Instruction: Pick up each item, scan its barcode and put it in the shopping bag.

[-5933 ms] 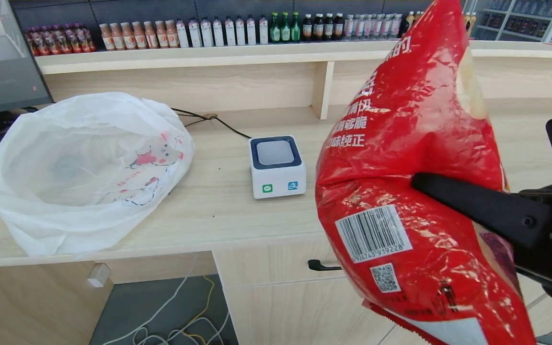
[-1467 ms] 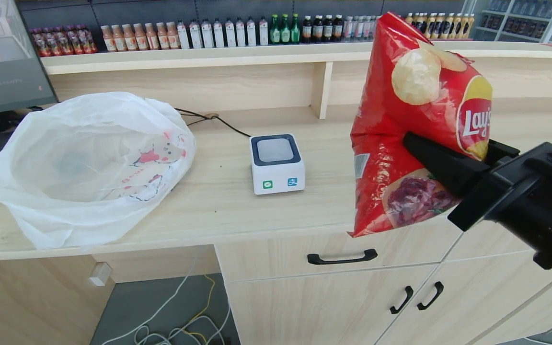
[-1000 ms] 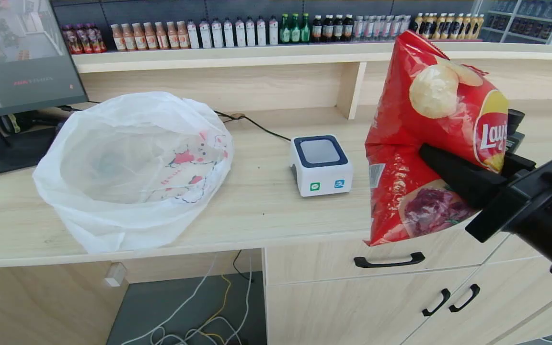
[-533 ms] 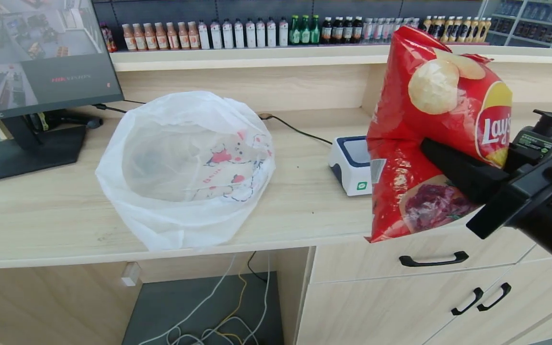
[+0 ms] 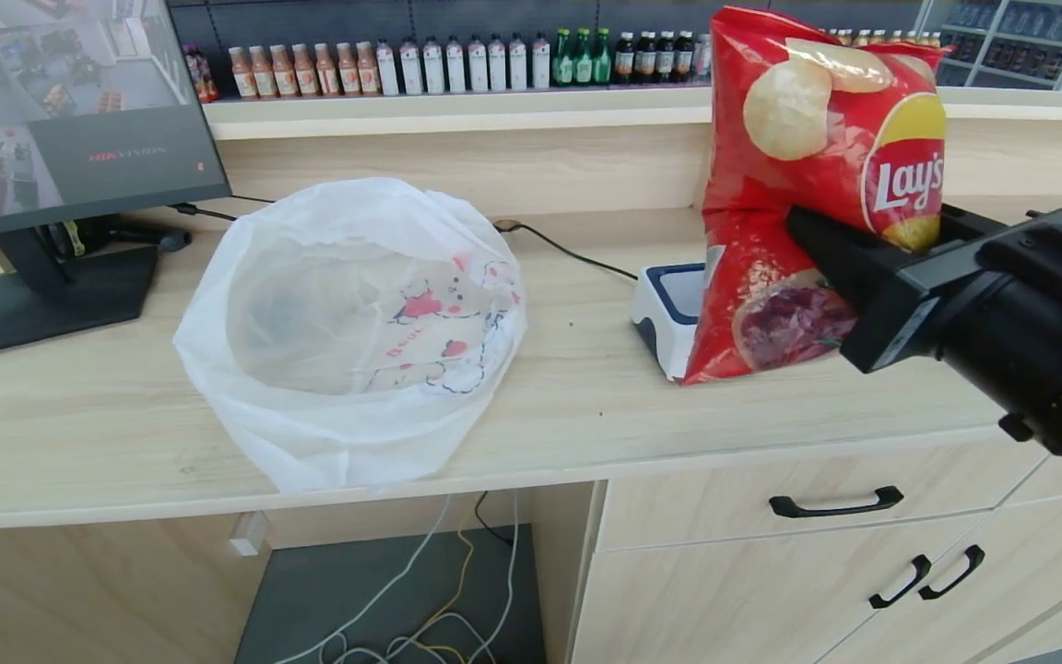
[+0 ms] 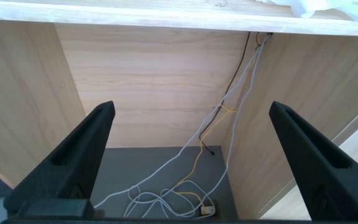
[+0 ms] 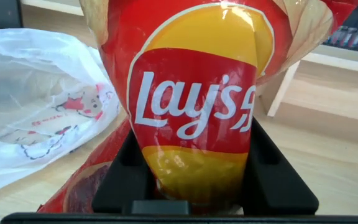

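A red chip bag hangs upright above the counter's right part, with my right gripper shut on its middle. In the right wrist view the chip bag stands between the black fingers. Its lower corner covers part of the white scanner box. The white plastic shopping bag lies open on the counter to the left; the same shopping bag lies left of the chips. My left gripper is open below the countertop, facing cables on the floor.
A monitor on a black stand sits at the counter's far left. A raised back shelf carries a row of bottles. A dark cable runs to the scanner. Drawers with black handles are under the counter on the right.
The camera has swung left, bringing the monitor into view. The right gripper has carried the chip bag forward over the counter, turning its front face to the camera.
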You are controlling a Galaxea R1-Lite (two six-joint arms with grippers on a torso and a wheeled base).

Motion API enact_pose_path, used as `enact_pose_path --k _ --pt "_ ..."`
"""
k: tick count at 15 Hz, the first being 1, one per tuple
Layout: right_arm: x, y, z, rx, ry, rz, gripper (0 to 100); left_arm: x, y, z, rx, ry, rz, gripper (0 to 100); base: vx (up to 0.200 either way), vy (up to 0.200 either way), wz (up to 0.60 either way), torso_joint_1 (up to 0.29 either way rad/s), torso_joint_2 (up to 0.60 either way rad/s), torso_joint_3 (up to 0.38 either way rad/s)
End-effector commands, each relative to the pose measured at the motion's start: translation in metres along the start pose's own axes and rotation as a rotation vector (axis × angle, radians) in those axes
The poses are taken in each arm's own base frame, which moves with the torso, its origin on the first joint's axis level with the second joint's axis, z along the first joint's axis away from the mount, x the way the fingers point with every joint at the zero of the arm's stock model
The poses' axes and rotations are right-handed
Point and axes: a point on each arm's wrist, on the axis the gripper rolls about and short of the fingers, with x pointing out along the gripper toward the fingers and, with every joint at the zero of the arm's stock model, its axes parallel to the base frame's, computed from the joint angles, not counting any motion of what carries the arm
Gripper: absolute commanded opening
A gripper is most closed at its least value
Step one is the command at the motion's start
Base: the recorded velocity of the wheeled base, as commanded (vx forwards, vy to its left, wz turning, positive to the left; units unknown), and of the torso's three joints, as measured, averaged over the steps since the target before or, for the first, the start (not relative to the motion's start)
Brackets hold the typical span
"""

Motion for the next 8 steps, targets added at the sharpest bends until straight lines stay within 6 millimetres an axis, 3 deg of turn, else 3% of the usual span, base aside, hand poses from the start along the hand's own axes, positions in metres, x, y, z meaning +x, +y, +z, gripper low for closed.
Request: enact_pose_path --k 1,8 --pt "0.021 0.008 -0.002 -0.032 0.015 -0.036 0 0.000 0.000 0.000 0.000 -0.001 0.002 100 0.000 0.000 0.00 0.000 0.00 0.000" --pt "0.048 0.006 -0.007 -0.089 0.059 -0.172 0 0.000 0.000 0.000 0.000 -0.001 0.002 100 0.000 0.000 0.00 0.000 0.00 0.000"
